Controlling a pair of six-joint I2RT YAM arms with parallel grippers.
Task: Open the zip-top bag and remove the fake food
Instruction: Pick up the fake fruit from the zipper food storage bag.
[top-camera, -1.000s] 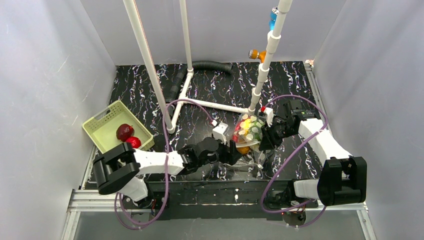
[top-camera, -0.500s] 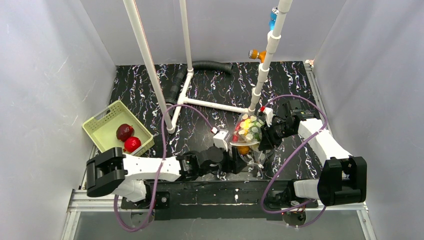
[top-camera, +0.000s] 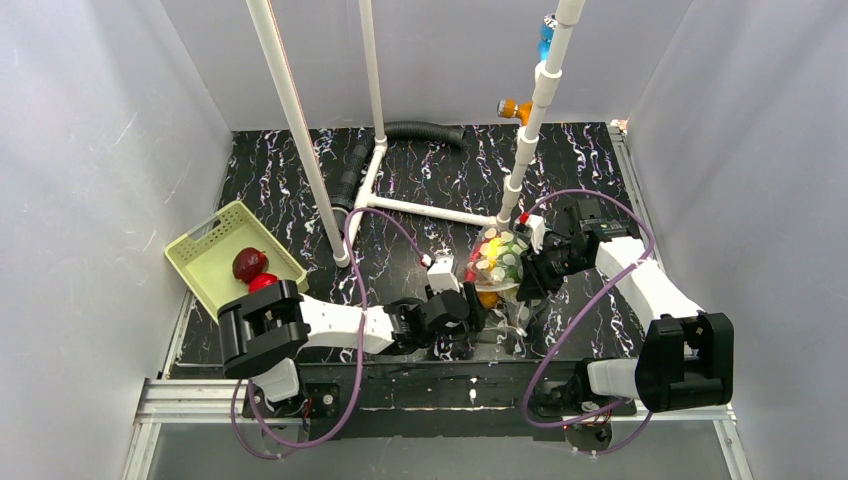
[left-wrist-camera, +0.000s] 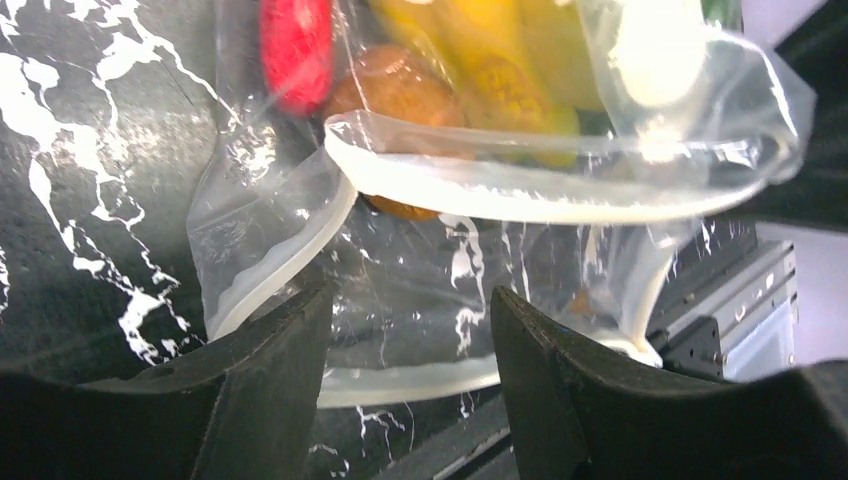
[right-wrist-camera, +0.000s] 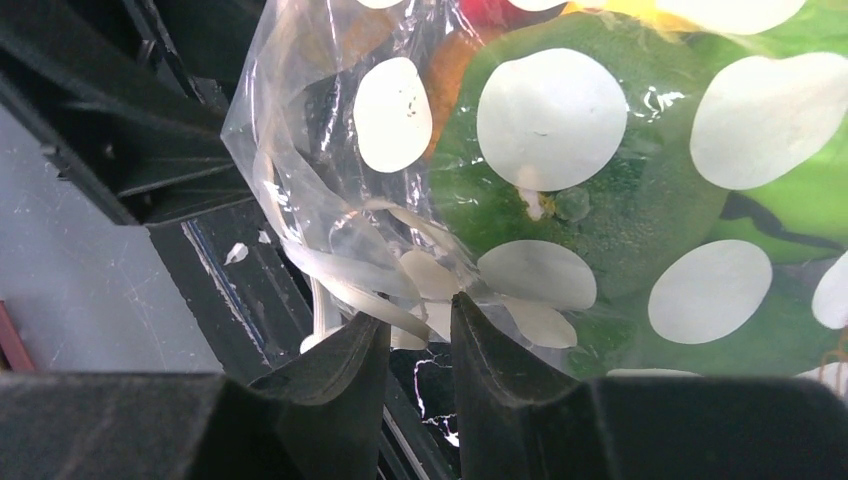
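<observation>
The zip-top bag (top-camera: 497, 262), pinched by the right tool (right-wrist-camera: 418, 315), wants the left tool (left-wrist-camera: 410, 310), jaws apart, closing squarely on its near lip.

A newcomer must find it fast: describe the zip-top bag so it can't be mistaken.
On the black marbled table, look at the foot of the right-hand white pipe, between the left gripper and right gripper. The zip-top bag there is clear plastic with pale round dots and stuffed with colourful fake food, unlike the pale green basket far left.
</observation>
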